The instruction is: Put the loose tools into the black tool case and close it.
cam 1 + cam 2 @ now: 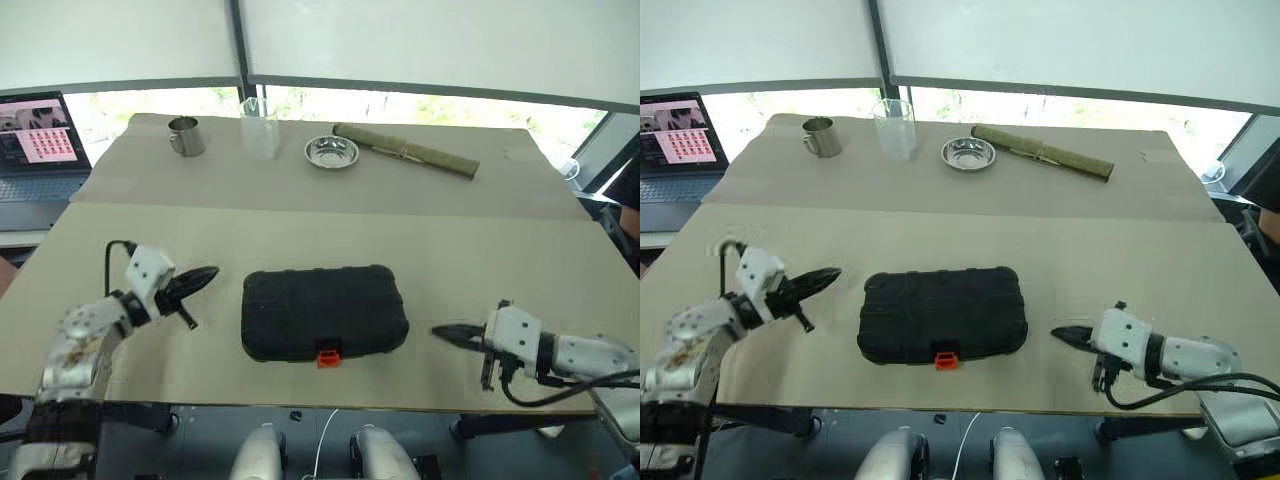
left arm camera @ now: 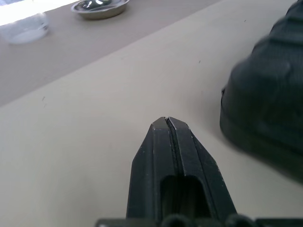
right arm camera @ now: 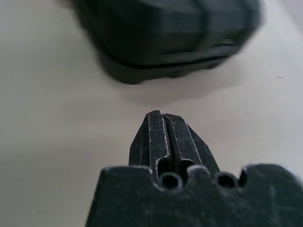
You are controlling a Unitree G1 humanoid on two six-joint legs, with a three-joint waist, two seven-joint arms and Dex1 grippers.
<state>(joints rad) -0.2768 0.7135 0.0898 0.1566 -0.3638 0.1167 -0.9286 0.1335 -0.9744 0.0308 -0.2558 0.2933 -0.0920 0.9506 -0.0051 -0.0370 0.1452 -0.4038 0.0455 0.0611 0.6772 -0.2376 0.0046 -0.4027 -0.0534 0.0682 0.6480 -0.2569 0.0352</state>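
Left eye view: ribbed black plastic tool case (closed, rounded corners).

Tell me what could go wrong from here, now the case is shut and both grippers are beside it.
The case lies closed, but whether its orange latch has fully caught can't be told; lifted, it might spring open. It also sits close to the table's near edge, so a nudge from the shut left gripper or shut right gripper could push it toward the drop.
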